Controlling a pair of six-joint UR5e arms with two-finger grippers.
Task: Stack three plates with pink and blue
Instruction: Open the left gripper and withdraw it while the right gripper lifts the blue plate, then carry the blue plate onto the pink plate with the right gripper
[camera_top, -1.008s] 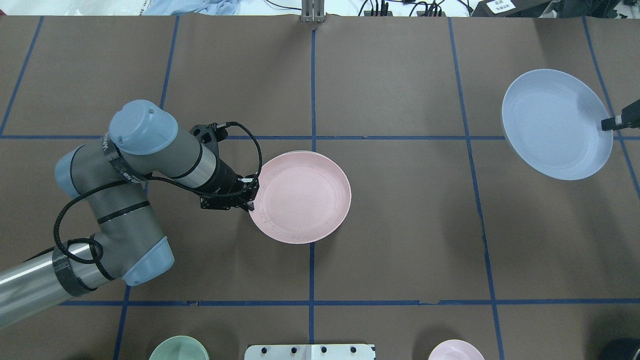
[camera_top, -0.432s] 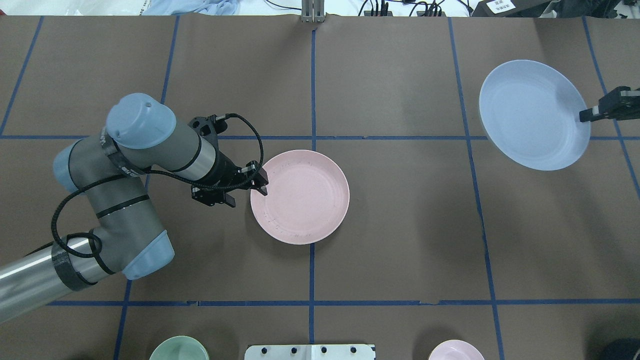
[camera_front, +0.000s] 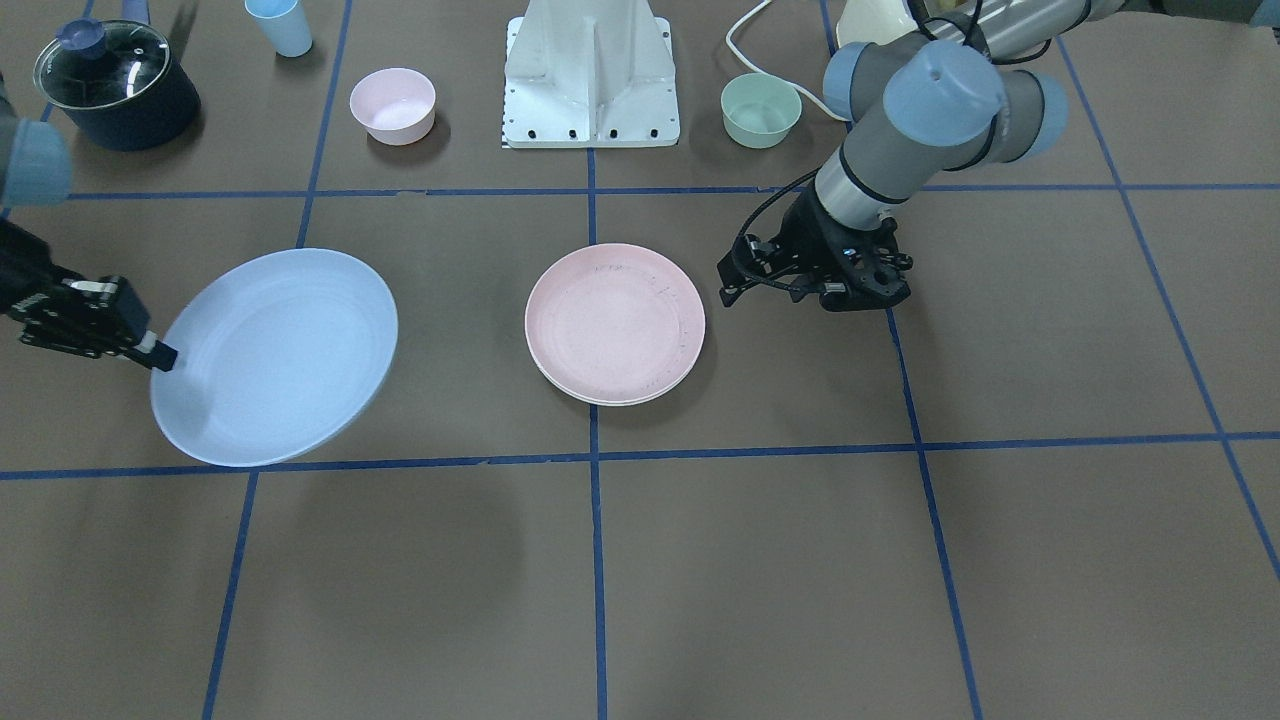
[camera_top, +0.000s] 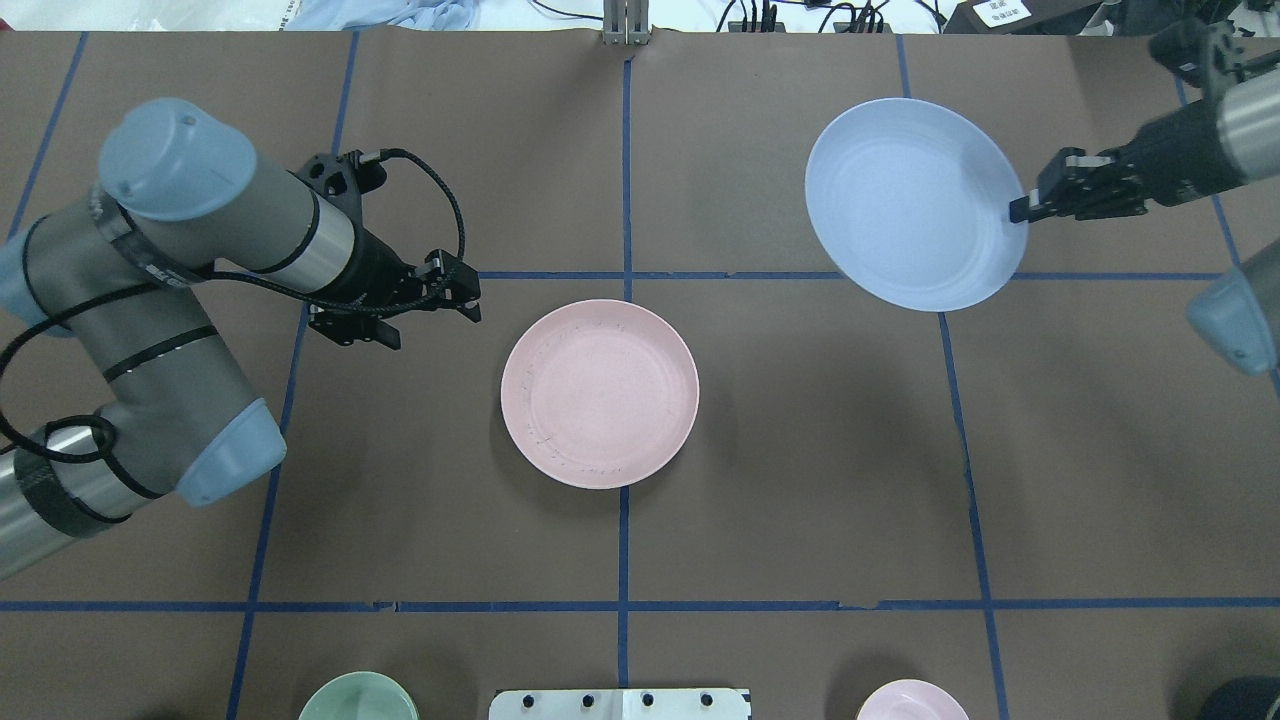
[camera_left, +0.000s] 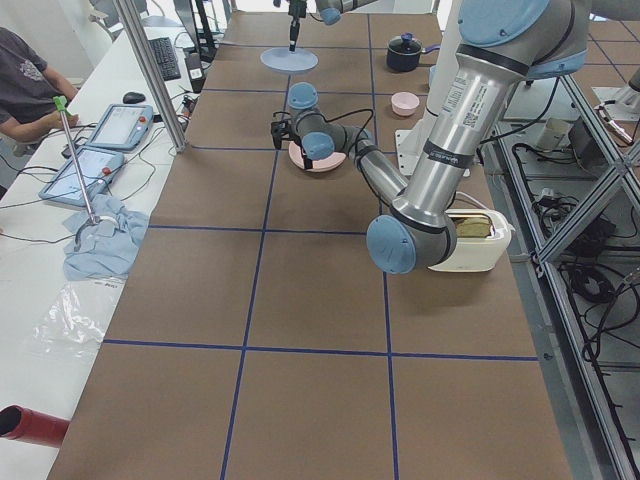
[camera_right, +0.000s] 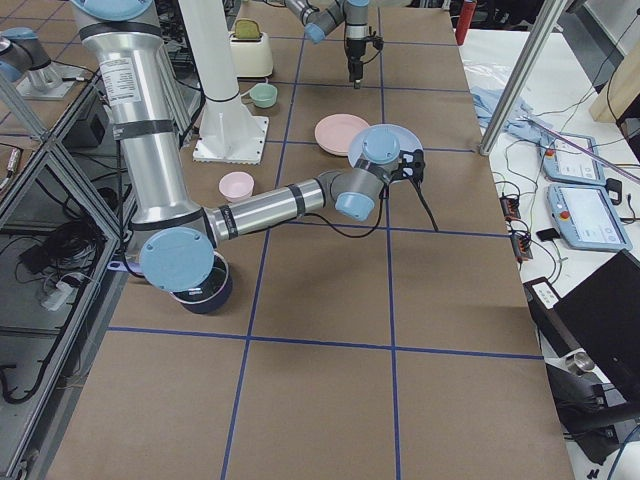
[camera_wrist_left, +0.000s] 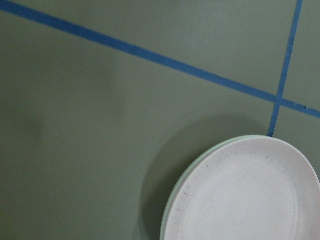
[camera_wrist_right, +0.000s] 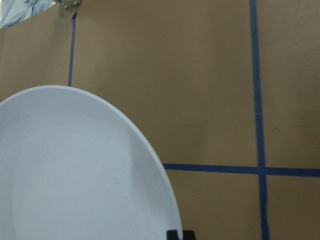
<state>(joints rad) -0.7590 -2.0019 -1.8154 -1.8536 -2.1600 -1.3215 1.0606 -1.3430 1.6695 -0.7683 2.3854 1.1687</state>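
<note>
1. Centrally on the tabletop (camera_top: 800, 480) lies the pink plate (camera_top: 600, 393). The overhead view shows it as if alone; the front-facing and left wrist views reveal the rim of a pale green plate (camera_front: 598, 401) directly beneath it.
2. The blue plate (camera_top: 910, 200) is well apart from this pair and tilted. The exterior left view shows it raised off the tabletop, which the overhead view leaves unclear.
3. The right hand (camera_top: 1018, 210) is clamped on the blue plate's rim.
4. The left hand (camera_top: 468, 295) is near the pink plate without touching it, its fingers parted and holding nothing.
5. A mint-green bowl (camera_front: 760, 112) and a small pink bowl (camera_front: 392, 105) flank the robot's base; the front-facing and exterior right views show them whole.
</note>
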